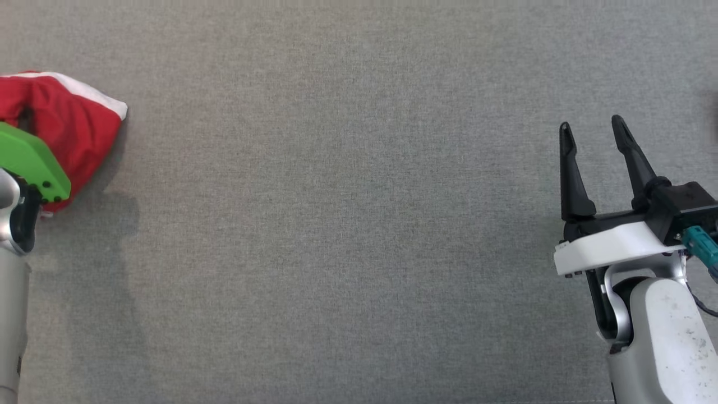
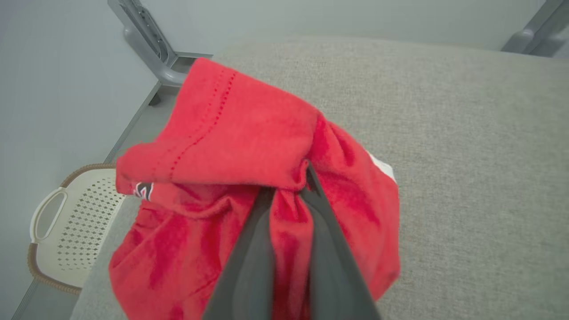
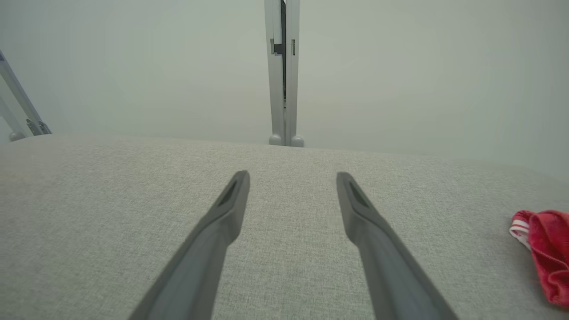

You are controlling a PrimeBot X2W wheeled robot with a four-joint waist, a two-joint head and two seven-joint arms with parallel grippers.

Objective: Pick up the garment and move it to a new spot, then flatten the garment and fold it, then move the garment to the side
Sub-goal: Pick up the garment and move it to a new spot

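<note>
1. Jaws of my left gripper (image 2: 289, 186) are clenched on the red garment (image 1: 73, 123), at the head view's upper left.
2. My right gripper (image 1: 591, 123) stands spread wide, released.
3. White basket (image 2: 75, 231) sits lower left in the left wrist view.

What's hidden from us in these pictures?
- Head view: the left edge cuts off the red garment; a green cover hides the fingers of the left gripper.
- Left wrist view: its fingertips are buried in the folds.
- Right wrist view: the right edge crops the garment.
</note>
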